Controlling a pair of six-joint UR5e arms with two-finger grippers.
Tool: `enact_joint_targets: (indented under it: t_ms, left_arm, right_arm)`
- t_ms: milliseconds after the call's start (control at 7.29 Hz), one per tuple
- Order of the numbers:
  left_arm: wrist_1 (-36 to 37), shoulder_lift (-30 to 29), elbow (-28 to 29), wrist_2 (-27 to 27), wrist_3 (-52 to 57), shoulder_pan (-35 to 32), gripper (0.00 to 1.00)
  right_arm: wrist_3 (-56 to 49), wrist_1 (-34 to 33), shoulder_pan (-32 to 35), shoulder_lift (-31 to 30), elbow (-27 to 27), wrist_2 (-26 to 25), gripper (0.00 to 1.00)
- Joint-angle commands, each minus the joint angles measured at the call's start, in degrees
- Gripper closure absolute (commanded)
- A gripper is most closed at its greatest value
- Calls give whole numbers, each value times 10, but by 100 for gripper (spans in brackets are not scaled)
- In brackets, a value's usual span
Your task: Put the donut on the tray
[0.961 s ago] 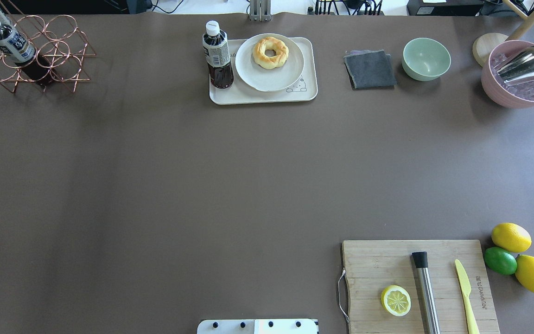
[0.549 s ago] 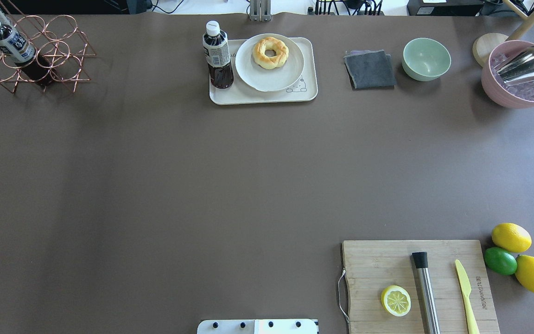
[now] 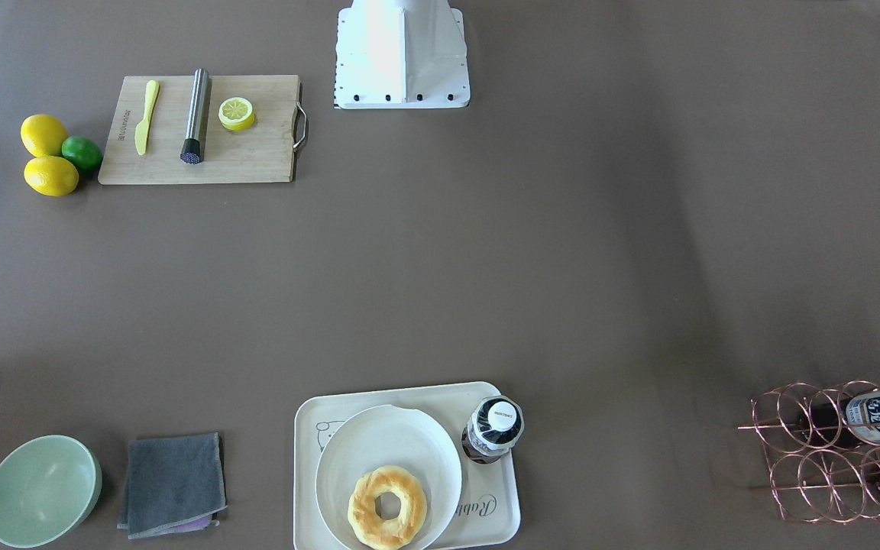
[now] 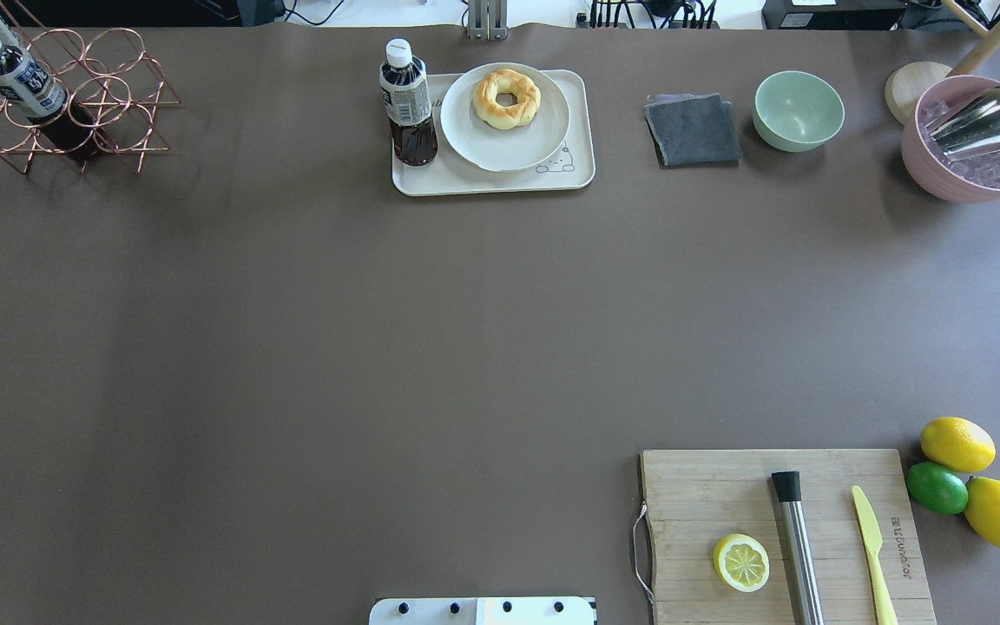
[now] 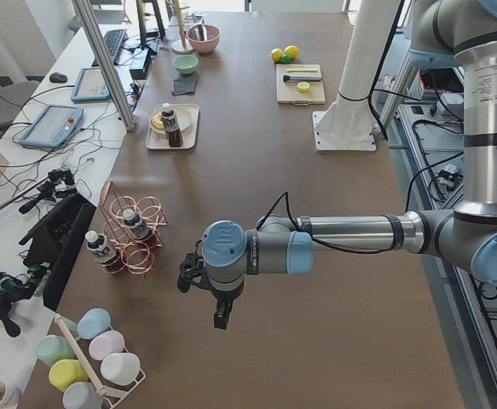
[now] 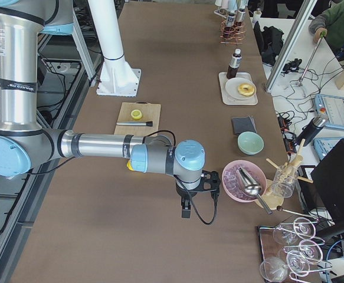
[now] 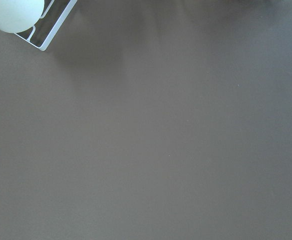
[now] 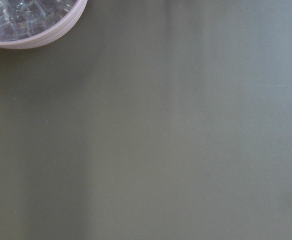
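Overhead exterior: donut [image 4: 507, 98] on white plate [image 4: 500, 149], plate on tray [image 4: 465, 180] beside upright bottle [image 4: 408, 104]. Left gripper [image 5: 221, 313], right gripper [image 6: 185, 210] over bare table; opening impossible to tell.

Donut [image 4: 507, 98] on plate [image 4: 500, 143], on tray [image 4: 491, 180]

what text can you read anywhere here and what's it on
"Rab…": script on the cream rectangular tray; the rest is hidden by the round white plate.
Engraved word on the wooden cutting board: too small to read.
Labels on the dark drink bottles: blurred, unreadable.
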Motion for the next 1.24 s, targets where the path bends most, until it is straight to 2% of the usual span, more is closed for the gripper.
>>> enact_joint_targets:
  t_ms: [0, 1098]
  left_arm:
    - [-1, -4, 22, -1, -1, -1, 2]
    - [0, -6, 40, -4, -1, -3, 2]
  right_arm:
    - [0, 1, 1, -2, 0, 0, 0]
    - [-1, 1, 1, -12, 1, -2, 0]
